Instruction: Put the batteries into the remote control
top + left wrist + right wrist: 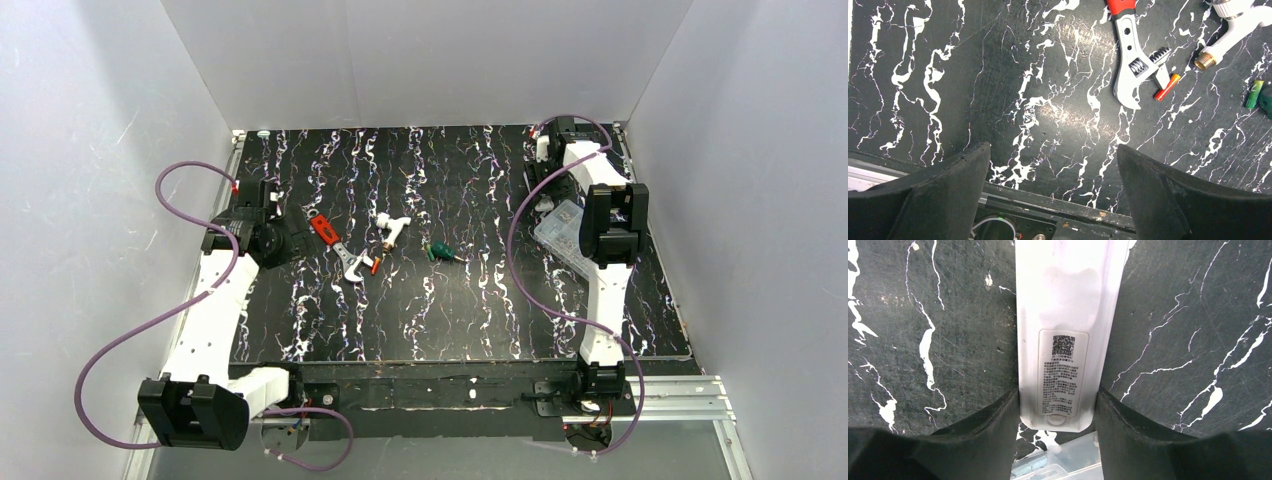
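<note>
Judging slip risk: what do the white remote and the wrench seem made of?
The remote control: likely smooth white plastic, faint sheen, with a printed sticker. The wrench: silvery metal head with dull reflections; its red handle looks plastic or rubber coated, hard to tell.

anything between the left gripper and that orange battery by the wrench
Mostly bare table. But the wrench head lies close beside the battery on the side facing the left gripper, so its open fingers may meet it first.
</note>
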